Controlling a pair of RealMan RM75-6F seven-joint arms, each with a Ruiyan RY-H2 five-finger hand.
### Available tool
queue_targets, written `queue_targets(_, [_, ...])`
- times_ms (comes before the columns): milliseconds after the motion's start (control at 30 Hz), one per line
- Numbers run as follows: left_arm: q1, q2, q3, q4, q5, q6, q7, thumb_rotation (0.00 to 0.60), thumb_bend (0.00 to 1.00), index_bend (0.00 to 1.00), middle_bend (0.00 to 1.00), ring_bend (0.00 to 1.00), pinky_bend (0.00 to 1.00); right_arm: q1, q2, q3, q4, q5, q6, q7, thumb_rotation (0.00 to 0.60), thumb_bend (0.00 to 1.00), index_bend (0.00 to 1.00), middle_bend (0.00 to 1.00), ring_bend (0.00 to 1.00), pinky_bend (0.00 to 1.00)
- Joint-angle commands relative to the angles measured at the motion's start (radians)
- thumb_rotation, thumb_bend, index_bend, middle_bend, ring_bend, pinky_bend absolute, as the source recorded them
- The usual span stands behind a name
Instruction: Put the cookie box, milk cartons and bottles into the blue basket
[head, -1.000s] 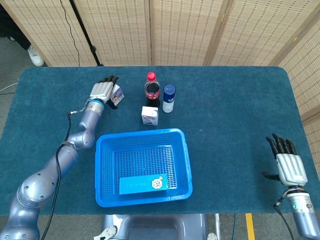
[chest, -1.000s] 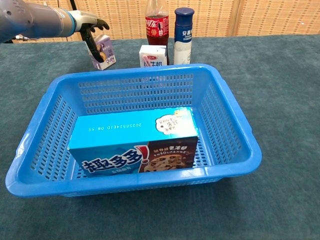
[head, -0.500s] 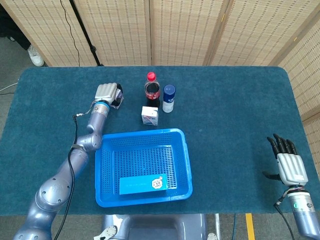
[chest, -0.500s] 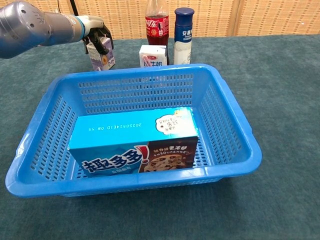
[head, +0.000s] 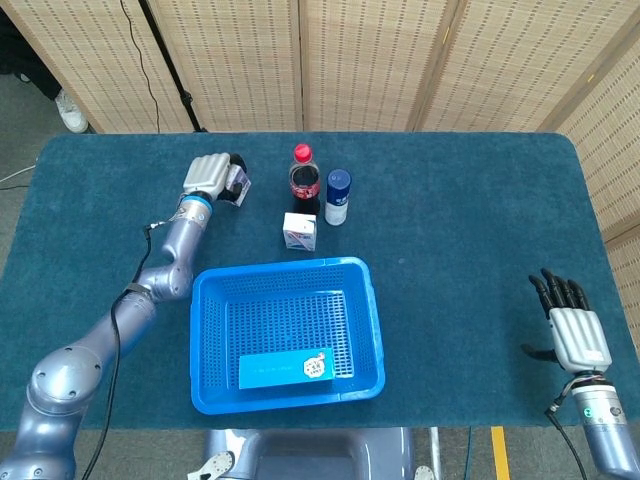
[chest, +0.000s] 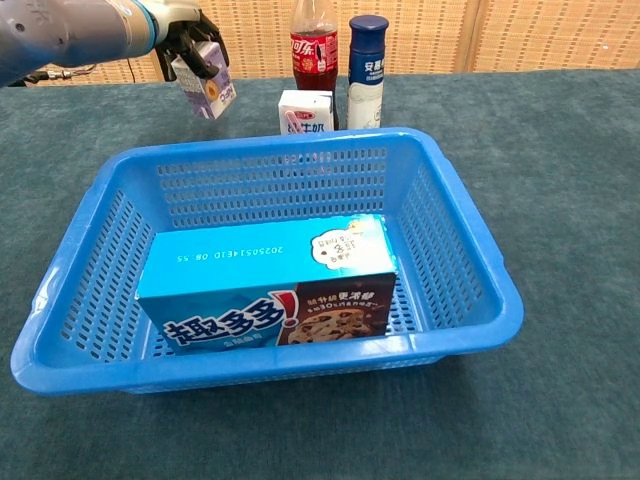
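Observation:
My left hand (head: 207, 177) (chest: 180, 30) grips a small purple milk carton (chest: 206, 85) (head: 237, 183), lifted and tilted above the table, beyond the far left corner of the blue basket (head: 370, 320) (chest: 470, 270). The cookie box (head: 286, 368) (chest: 265, 280) lies inside the basket. A white milk carton (head: 299, 232) (chest: 305, 112), a cola bottle (head: 303, 178) (chest: 314, 40) and a blue-capped white bottle (head: 338, 196) (chest: 367, 58) stand just behind the basket. My right hand (head: 572, 325) rests open at the table's near right, holding nothing.
Bamboo screens (head: 350, 60) stand behind the table. The dark teal tabletop (head: 470, 220) stretches wide to the right of the basket. A black cable (head: 165, 60) hangs behind the far left edge.
My left hand closed around the purple milk carton and has lifted it off the table, tilting it. The right hand has barely moved.

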Motion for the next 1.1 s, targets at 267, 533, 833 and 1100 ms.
queue_targets(267, [0.307,0.526,0.026,-0.87,0.4,0.27,-0.261,0.6,0.58,0.57,0.47,0.47,0.63,-0.004,-0.001,-0.008,-0.02,-0.014,0.013,-0.023,0.6,0.0,0.0,0.0,0.0,0.0])
queue_targets(533, [0.374,0.628,0.083,-1.018,0.595,0.349,-0.37,0.6,0.58,0.57,0.47,0.47,0.63,0.0,-0.007,-0.011,-0.023,-0.016,0.011,-0.035,0.6,0.0,0.0,0.0,0.0,0.0])
queue_targets(833, [0.363,0.732,0.232,-1.151,0.947,0.399,-0.608,0.6,0.58,0.57,0.47,0.47,0.63,0.0,-0.008,-0.009,-0.024,-0.009,0.012,-0.043,0.6,0.0,0.0,0.0,0.0,0.0])
queue_targets(1100, [0.296,0.729,0.332,-1.166,1.098,0.393,-0.641,0.6,0.58,0.57,0.47,0.47,0.63,-0.002,-0.005,-0.007,-0.023,-0.006,0.014,-0.034,0.6,0.0,0.0,0.0,0.0,0.0])
